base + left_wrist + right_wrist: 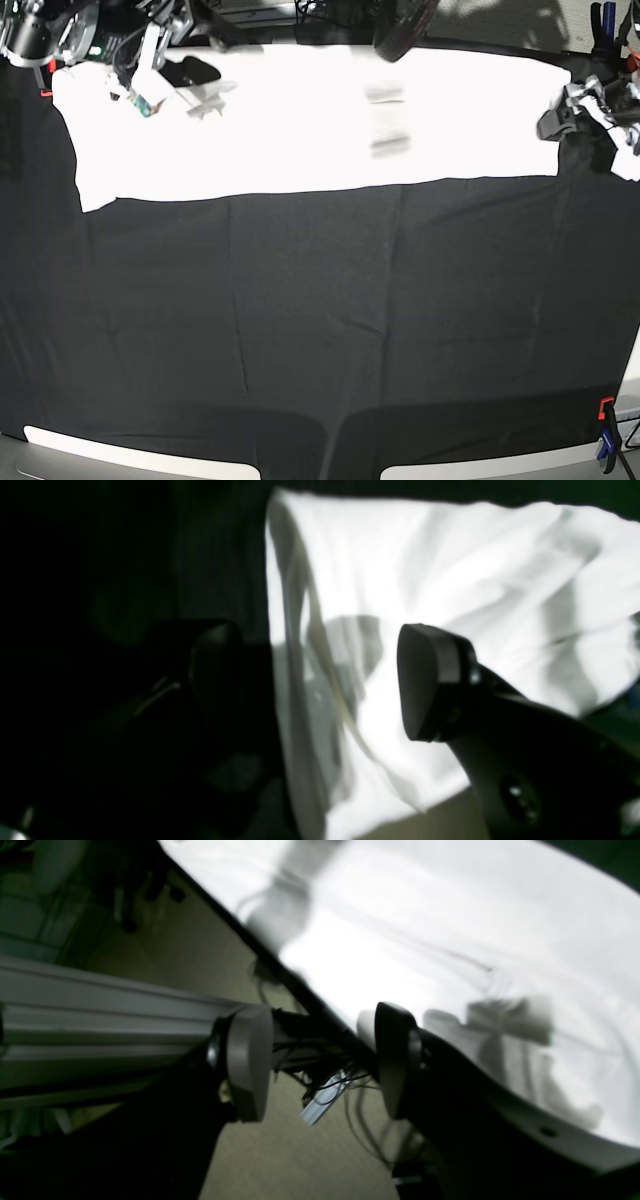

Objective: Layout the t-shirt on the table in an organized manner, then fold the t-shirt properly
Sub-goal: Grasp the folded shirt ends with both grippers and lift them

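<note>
The table [320, 340] is the biggest thing here. It is wide, flat and covered in black cloth with soft creases. A small red clip [605, 407] and a blue clip [603, 452] sit at its near edge, by one corner.

The t-shirt [300, 130] lies along the far edge of the table. It is spread out in one long white strip that runs almost from one far corner to the other. It is so bright that no picture or letters show on it. Its near edge is quite straight.

The left gripper [320, 680] hangs over one end of the t-shirt, close to the far corner. Its two fingers stand wide apart and nothing is between them. One finger [430, 680] is over the white cloth.

The right gripper [320, 1060] is at the other end, at the table's far edge. Its fingers [247, 1060] are also spread wide and hold nothing.
</note>
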